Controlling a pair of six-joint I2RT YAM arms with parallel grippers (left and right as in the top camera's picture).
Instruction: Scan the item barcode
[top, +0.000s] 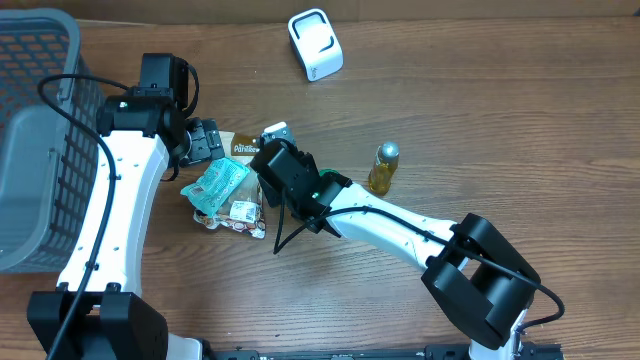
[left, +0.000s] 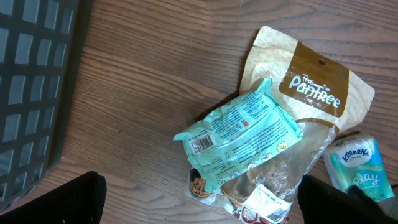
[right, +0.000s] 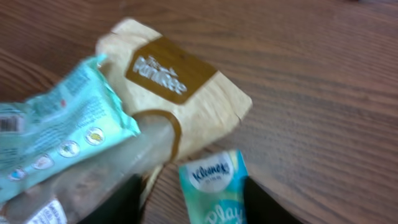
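A small teal Kleenex pack (right: 214, 183) lies flat on the wooden table between the fingers of my right gripper (right: 193, 205). That gripper is open, with bare wood showing between its left finger and the pack. Next to it lie a tan Pantree pouch (right: 177, 93), a teal snack packet (left: 239, 134) with a barcode (left: 200, 144) facing up, and a clear bag of snacks (left: 273, 186). My left gripper (left: 214, 205) hovers wide open over this pile and holds nothing. The white scanner (top: 315, 44) stands at the back of the table.
A grey basket (top: 35, 120) fills the left side of the table. A small amber bottle (top: 383, 167) stands right of the pile. Both arms meet over the pile, the left gripper (top: 205, 143) close beside the right gripper (top: 272, 150).
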